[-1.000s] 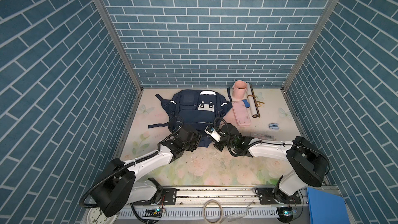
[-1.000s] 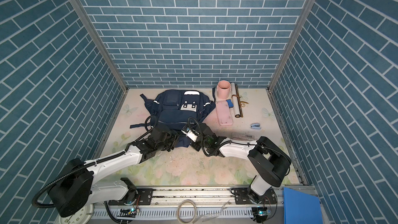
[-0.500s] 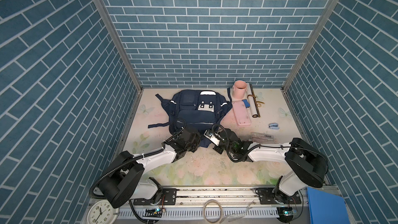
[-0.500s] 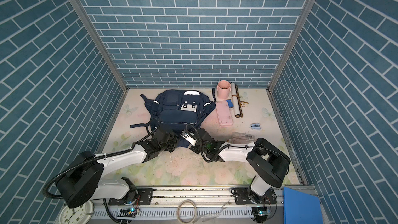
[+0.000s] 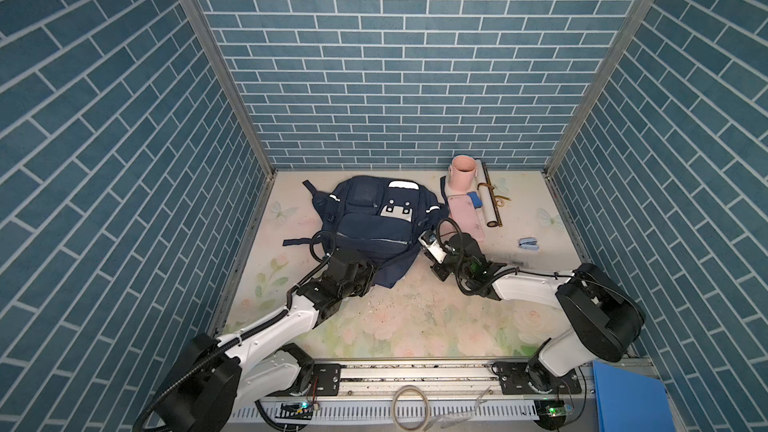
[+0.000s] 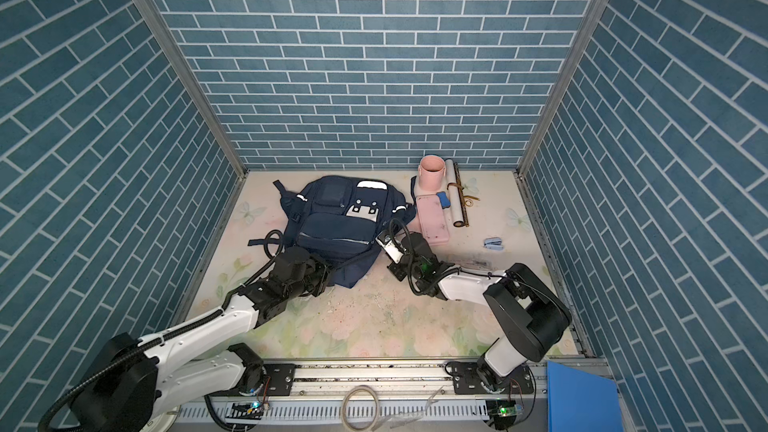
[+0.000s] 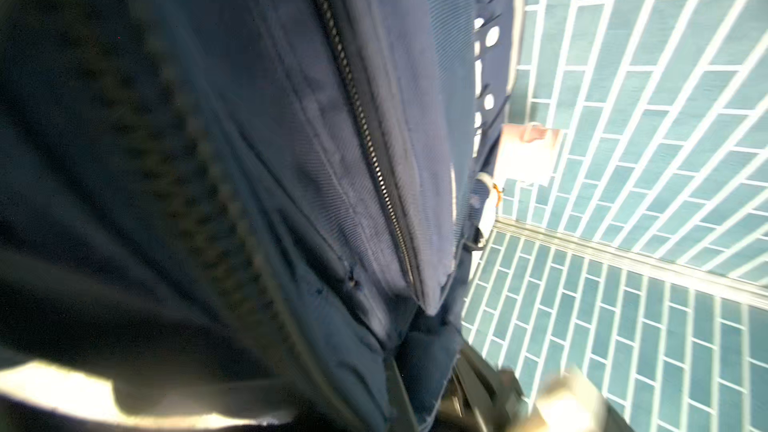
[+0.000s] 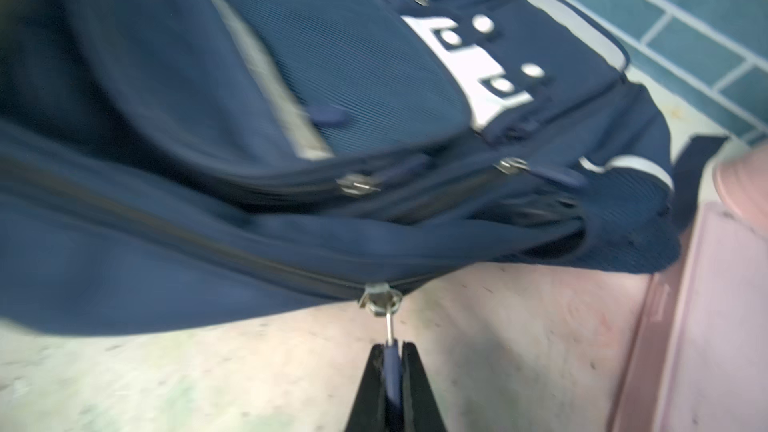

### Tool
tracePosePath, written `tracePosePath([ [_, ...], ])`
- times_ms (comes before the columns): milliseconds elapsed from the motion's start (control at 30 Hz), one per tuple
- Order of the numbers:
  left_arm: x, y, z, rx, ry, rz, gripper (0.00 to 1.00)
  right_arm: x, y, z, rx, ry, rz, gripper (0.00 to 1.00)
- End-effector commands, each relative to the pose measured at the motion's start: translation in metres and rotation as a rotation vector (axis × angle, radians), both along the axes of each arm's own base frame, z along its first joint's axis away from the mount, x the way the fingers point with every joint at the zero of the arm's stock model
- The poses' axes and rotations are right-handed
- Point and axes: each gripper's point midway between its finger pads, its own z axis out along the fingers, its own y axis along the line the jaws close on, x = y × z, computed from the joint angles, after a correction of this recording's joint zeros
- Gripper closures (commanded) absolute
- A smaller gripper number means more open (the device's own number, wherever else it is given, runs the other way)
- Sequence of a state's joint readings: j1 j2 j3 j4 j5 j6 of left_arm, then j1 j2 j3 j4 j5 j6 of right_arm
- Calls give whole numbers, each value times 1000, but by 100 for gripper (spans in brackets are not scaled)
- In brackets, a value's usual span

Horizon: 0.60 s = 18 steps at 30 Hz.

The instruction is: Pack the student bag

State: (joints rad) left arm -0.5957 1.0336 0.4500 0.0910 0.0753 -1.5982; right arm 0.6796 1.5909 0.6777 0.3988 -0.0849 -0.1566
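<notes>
**Navy fabric held taut: working the main zip**

Right tool (image 8: 392, 353) is clamped narrow on the blue zip pull (image 8: 390, 371). The pull's metal link runs to the slider (image 8: 380, 299), which sits on the zip of the student bag (image 8: 324, 76) nearest the surface. Left tool (image 5: 370, 275) is closed at the bag's near flap; whether it pinches cloth cannot be told. The bag lies flat, front pockets up, toward the back of the floral surface (image 5: 415, 317), with a pink case (image 5: 465, 218) just beside it. The step in hand is judged to be unzipping. Done well, the pull travels along the line of the teeth, low and steady. The other tool anchors the fabric so the bag neither slides nor bunches.
</notes>
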Motion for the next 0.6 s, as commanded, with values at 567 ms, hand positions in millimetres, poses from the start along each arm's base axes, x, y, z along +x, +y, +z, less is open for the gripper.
tracePosePath([
  [567, -5, 12, 16, -11, -51, 16, 100, 96, -46, -15, -64, 81, -259, 100],
])
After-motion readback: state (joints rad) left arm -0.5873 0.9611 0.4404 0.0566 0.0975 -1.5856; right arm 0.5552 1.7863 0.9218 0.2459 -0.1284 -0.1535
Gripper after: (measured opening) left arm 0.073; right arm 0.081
